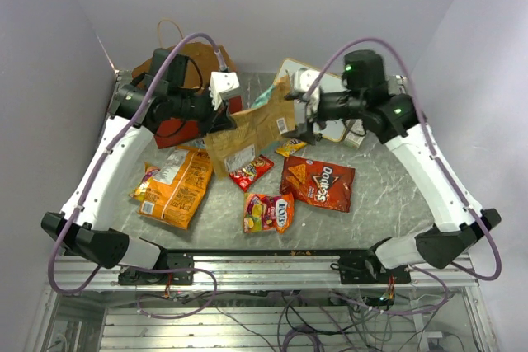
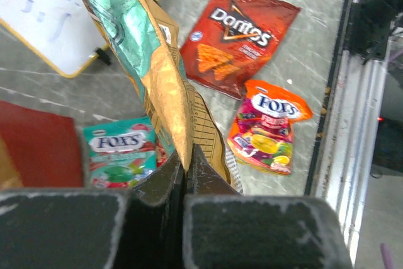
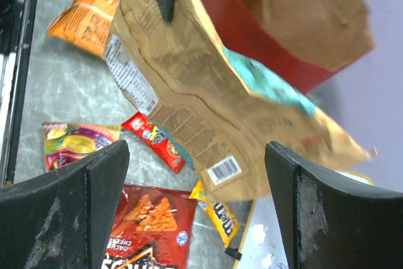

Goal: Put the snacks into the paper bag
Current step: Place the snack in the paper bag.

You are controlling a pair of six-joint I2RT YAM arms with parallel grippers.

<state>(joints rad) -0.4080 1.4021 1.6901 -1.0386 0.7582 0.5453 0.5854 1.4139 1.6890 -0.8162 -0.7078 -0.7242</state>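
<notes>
Top external view: two arms reach in over a grey table (image 1: 388, 195) scattered with snacks. The left gripper (image 1: 221, 113) holds a tan chip bag (image 1: 252, 125) up off the table, near the middle and toward the back. The right gripper (image 1: 299, 121) sits just beside the far right corner of that bag. A red paper bag (image 1: 177, 72) stands in the back left corner behind the left arm, with its brown inside and loop handles showing. On the table lie an orange chip bag (image 1: 173, 187) at front left, a dark red Doritos bag (image 1: 318, 180) at centre right, an orange Fox's candy pack (image 1: 268, 212) nearest the front, a small red packet (image 1: 250, 171) and a yellow M&M's pack (image 1: 290, 147). A whiteboard (image 1: 338, 117) lies behind the right gripper.

Left wrist view: the left gripper (image 2: 187, 162) has its fingers pinched tight on the edge of the tan chip bag (image 2: 151, 61), which has a teal patch on its face. Below lie the Doritos bag (image 2: 242, 36), the orange Fox's candy pack (image 2: 267, 127) and a teal Fox's candy pack (image 2: 119, 152), which lies next to the red side of the paper bag (image 2: 31, 149).

Right wrist view: the right gripper (image 3: 195, 155) has its fingers (image 3: 63, 206) spread wide, closed on nothing. The tan chip bag (image 3: 201, 92) hangs ahead of them, in front of the paper bag (image 3: 296, 17). I cannot tell whether the fingers touch it.
</notes>
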